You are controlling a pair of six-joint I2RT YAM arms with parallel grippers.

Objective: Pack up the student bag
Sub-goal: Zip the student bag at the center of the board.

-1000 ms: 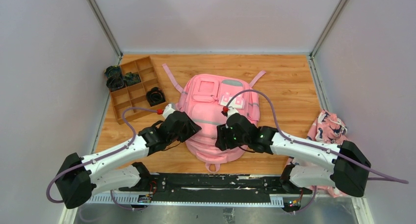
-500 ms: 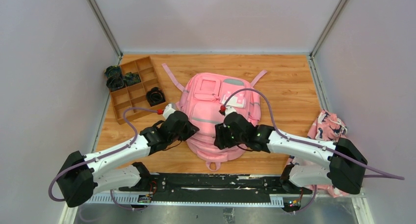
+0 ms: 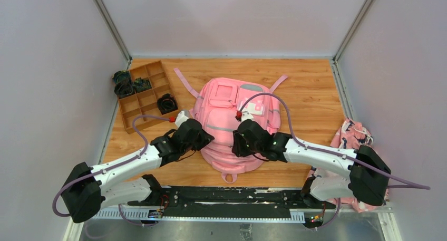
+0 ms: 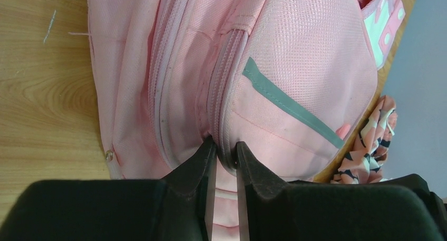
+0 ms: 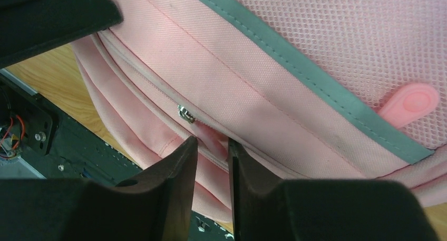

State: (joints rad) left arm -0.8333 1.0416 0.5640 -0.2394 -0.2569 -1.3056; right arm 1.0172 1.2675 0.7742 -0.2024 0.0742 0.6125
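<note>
Left tool (image 4: 225,145) tight on, right tool (image 5: 212,142) still closing on, the student bag (image 3: 221,119) near its zipper (image 4: 221,93)

Top view: fixed above and behind my arm bases (image 3: 79,196), looking down over the whole counter (image 3: 316,93) from afar. Left wrist view: rides my left hand (image 4: 225,146), close up, facing along the student bag (image 4: 295,67) toward the counter's right edge. Right wrist view: rides my right hand (image 5: 211,143), even closer, facing back toward my base rail (image 5: 68,146). All three share the bag's near end.
</note>
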